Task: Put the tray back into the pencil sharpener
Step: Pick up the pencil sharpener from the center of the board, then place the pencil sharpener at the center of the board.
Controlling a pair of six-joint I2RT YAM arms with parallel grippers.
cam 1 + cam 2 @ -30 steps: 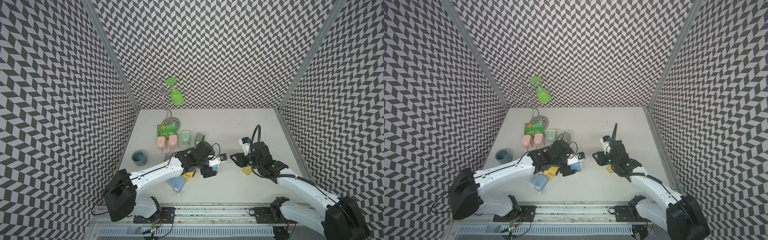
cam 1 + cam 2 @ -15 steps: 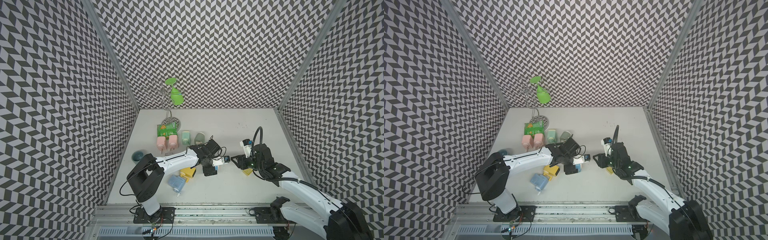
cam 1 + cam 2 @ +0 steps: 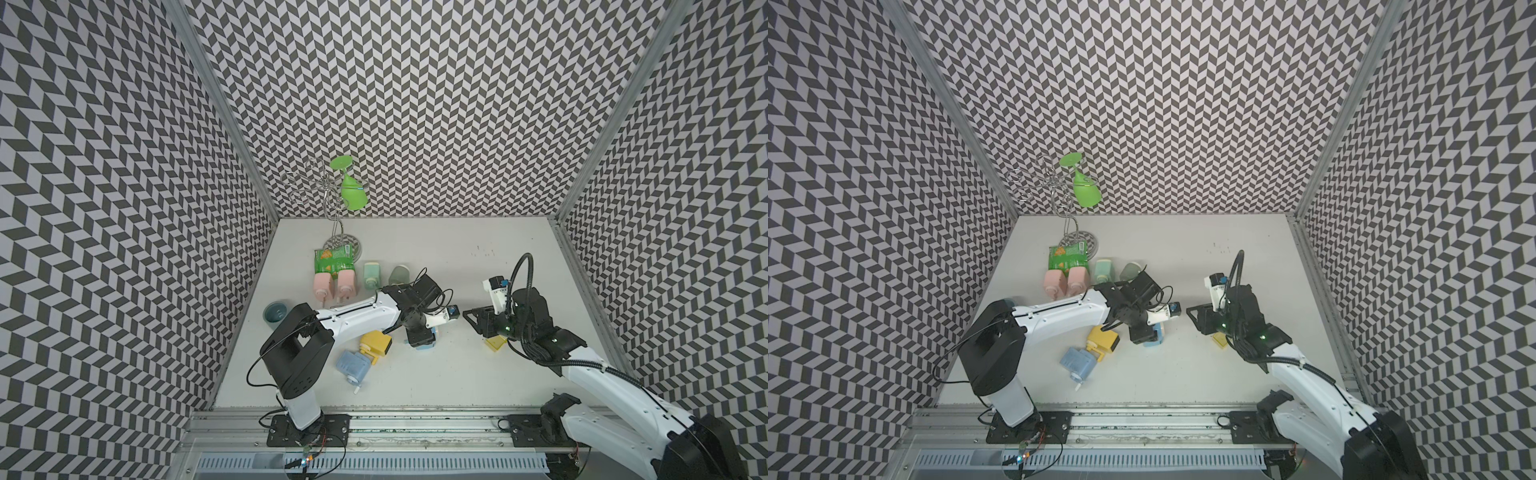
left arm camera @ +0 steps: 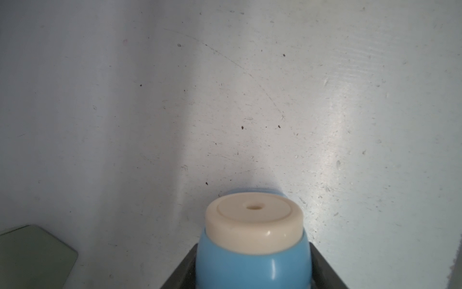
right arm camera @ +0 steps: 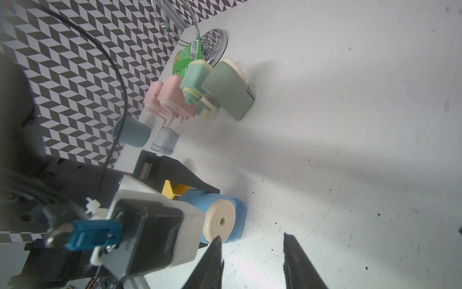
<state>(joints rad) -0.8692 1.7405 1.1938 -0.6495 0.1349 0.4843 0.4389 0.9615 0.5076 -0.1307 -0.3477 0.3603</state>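
1. My left tool (image 3: 422, 343) is down on the blue pencil sharpener (image 4: 252, 260), near the middle of the table (image 3: 457, 382). In the left wrist view a dark finger (image 4: 180, 272) lies against each flank with no gap showing, so I read it as clamped on the body
2. The sharpener's cream end cap (image 4: 253, 217), with its small hole, faces my right tool, and the body looks to rest on the table
3. My right tool (image 5: 252, 240) hangs just beside that cap, with its fingers (image 5: 212, 265) apart and only bare table between them
4. A yellow tray (image 3: 496, 344) lies on the table beneath my right arm, back from the fingertips and partly covered in both top views
5. A clear tray (image 5: 165, 140) lies by the teal cup (image 5: 132, 132) near the left wall, well apart from both tools. I cannot tell which tray belongs to the blue sharpener
6. A yellow sharpener (image 3: 375, 344) sits just beside my left tool, and a pale blue sharpener (image 3: 353, 365) lies on its side next to it, nearer the front edge
7. Further back stands a row of two pink sharpeners (image 3: 334, 284) and two green sharpeners (image 3: 384, 274)
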